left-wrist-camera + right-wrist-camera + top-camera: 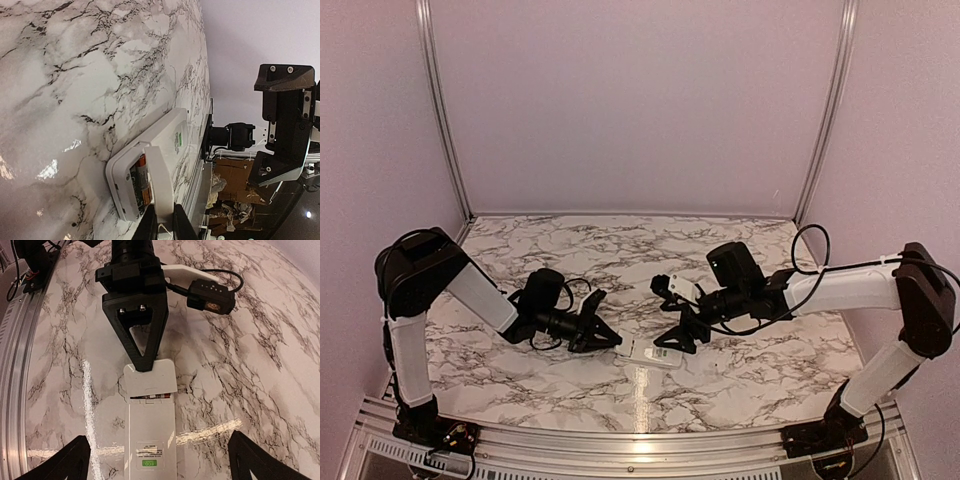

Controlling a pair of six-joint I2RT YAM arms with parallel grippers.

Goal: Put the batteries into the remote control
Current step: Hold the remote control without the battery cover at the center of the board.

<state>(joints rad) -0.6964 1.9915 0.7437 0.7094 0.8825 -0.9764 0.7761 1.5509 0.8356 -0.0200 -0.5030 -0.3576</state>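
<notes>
Closing the battery cover looks like the step in hand. From above, the left gripper (610, 342) is clenched at the left end of the remote control (652, 352). The remote lies flat on the marble table (750, 385) between the two arms. The right gripper (676, 338) hovers just over its other end, jaws spread wide and grasping nothing.

In the left wrist view the remote lies back-up. Its battery compartment (133, 196) is partly uncovered, with orange-labelled batteries (142, 177) seated inside. The white battery cover (159, 175) stands tilted over the opening, one end pinched between the left fingers (182, 229). I judge it should be lowered flat, kept square to the compartment edges, and pushed home gently so the light remote does not skid. The free gripper could brace the far end.

In the right wrist view the cover overlaps the remote's end. Only a narrow strip of batteries shows, and their number cannot be told.
</notes>
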